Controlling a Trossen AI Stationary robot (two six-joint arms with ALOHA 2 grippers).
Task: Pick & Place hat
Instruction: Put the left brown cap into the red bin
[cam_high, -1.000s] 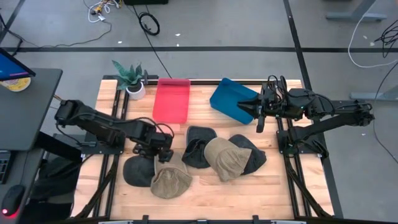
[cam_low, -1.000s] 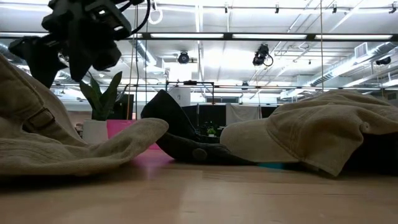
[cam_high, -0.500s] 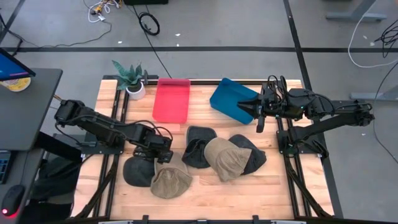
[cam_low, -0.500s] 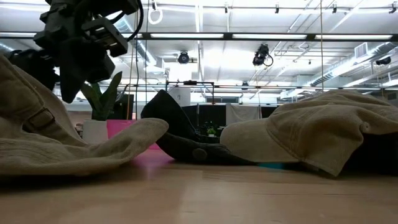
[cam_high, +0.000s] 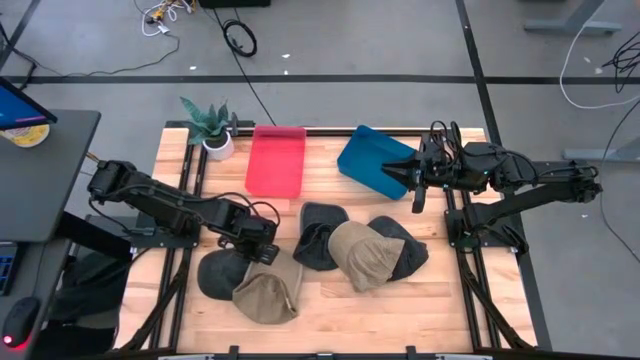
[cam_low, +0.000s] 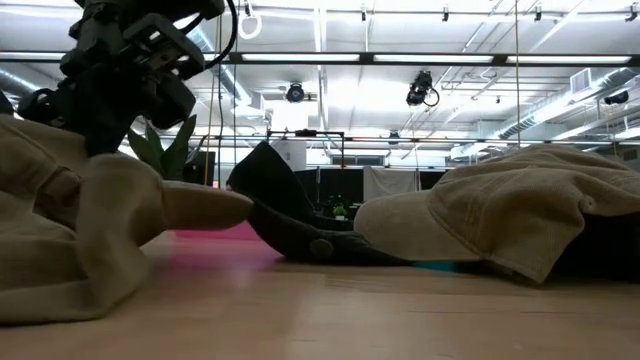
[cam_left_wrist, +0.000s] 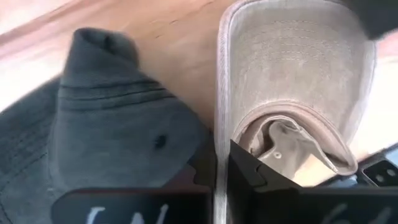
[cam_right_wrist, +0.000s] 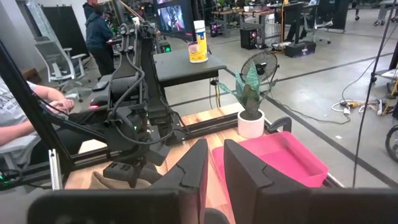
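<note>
A tan hat (cam_high: 267, 293) lies on the wooden table near its front edge, its brim (cam_left_wrist: 298, 62) pointing toward the far side. Its left side lies against or over a dark hat (cam_high: 215, 275); I cannot tell which. My left gripper (cam_high: 262, 247) is down at the tan hat's far side and shut on it. The low view shows this gripper (cam_low: 105, 140) above the bunched hat (cam_low: 90, 240). My right gripper (cam_high: 414, 182) hovers over the right side of the blue tray (cam_high: 372, 160), with a narrow gap between its fingers and nothing in it. My left gripper pinches the tan hat's brim edge (cam_left_wrist: 219, 134) between its two fingers, close to where the brim meets the crown. The fingers come from above, slanting down. The hat lies on the table, its crown rumpled.
Three more hats lie in a cluster at the table's middle: dark (cam_high: 320, 235), tan (cam_high: 360, 255) and dark (cam_high: 408, 245). A pink tray (cam_high: 275, 160) and a potted plant (cam_high: 210, 132) stand at the far edge. In the right wrist view a person sits beyond the table.
My left gripper has come down onto the tan hat and shut on its brim edge. The hat has bunched up and shifted a little toward the table's left, and its brim reaches less far than before. My right arm has kept still.
</note>
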